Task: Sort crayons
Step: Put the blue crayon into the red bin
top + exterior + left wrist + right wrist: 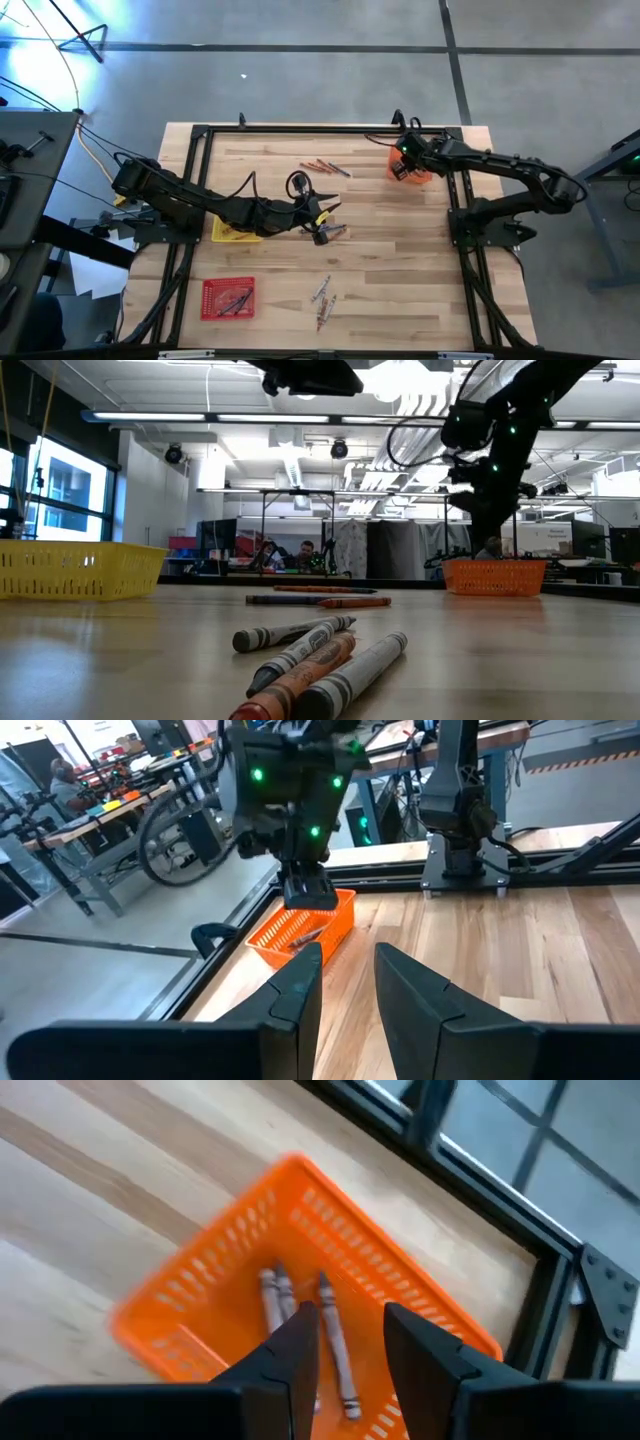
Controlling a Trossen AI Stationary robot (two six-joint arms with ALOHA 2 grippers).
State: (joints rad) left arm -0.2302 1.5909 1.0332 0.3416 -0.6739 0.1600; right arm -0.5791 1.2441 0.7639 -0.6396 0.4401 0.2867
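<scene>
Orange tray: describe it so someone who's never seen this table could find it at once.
Start from the wooden table seen from above and go to its far right corner. The orange tray sits there directly under the right gripper, whose fingers are open above it. It is the only orange tray, with a slotted wall and a few crayons inside; the others are a yellow tray and a red tray.
</scene>
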